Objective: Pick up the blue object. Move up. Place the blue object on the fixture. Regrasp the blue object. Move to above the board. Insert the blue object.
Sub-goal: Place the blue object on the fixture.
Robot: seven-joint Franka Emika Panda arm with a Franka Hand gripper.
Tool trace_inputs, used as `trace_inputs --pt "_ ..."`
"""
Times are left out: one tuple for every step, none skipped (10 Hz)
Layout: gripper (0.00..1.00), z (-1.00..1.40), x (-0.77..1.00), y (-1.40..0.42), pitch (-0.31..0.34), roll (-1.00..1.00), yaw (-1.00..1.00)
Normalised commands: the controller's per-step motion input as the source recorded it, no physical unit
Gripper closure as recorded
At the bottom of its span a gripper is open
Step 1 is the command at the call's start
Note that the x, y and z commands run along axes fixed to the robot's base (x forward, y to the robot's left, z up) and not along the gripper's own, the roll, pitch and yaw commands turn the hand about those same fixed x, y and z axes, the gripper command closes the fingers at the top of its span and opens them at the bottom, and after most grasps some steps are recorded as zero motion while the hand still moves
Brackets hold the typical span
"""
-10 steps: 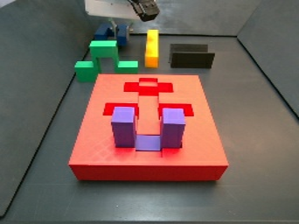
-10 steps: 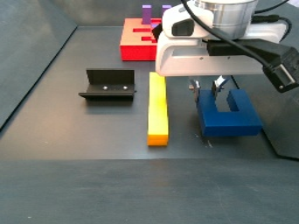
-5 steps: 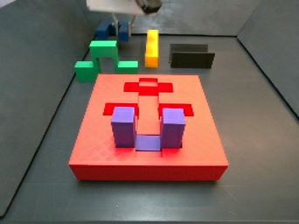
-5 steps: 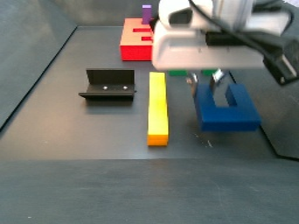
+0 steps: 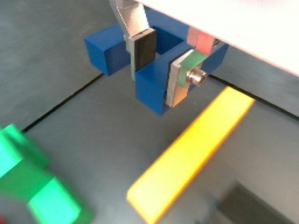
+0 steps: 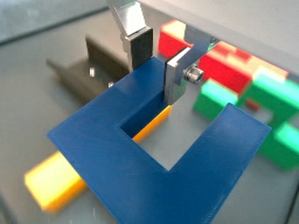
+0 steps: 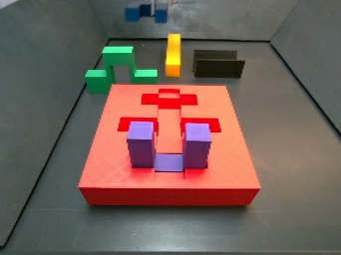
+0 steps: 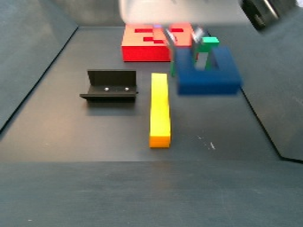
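The blue object [image 5: 147,91] hangs in the air, well above the floor in both side views [image 8: 211,80] [image 7: 143,13]. My gripper [image 5: 160,77] is shut on one of its prongs: one finger sits inside the U slot and the other presses the outer face, also seen in a wrist view [image 6: 158,74]. In a side view the gripper [image 8: 198,58] stands over the block, with the hand mostly cut off by the frame. The black fixture [image 8: 109,86] [image 7: 218,65] stands on the floor, apart from the block. The red board [image 7: 167,139] [image 8: 151,43] lies further off.
A purple U-shaped block [image 7: 167,145] sits in a recess of the board. A long yellow bar [image 8: 159,110] [image 5: 187,157] lies on the floor between the fixture and the lifted block. A green block [image 7: 114,65] [image 6: 251,105] rests near the board. Dark walls enclose the floor.
The gripper has risen with the blue object in it: the block has left the floor beside the yellow bar and now hangs higher, near the frame's top in one side view.
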Motion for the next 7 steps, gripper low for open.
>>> trace_inputs --pt "1.00 0.55 0.81 -0.33 0.089 -0.57 0.00" --pt "1.00 0.43 0.73 -0.17 0.066 -0.83 0.00" --pt "1.00 0.27 0.63 -0.02 0.000 -1.00 0.00" --pt "1.00 0.13 0.63 0.00 0.000 -1.00 0.00" --pt "1.00 0.00 0.53 0.00 -0.026 -1.00 0.00" --pt "1.00 -0.01 0.53 0.00 -0.029 -0.96 0.04" --pt "1.00 -0.09 0.55 0.00 -0.009 -0.93 0.02"
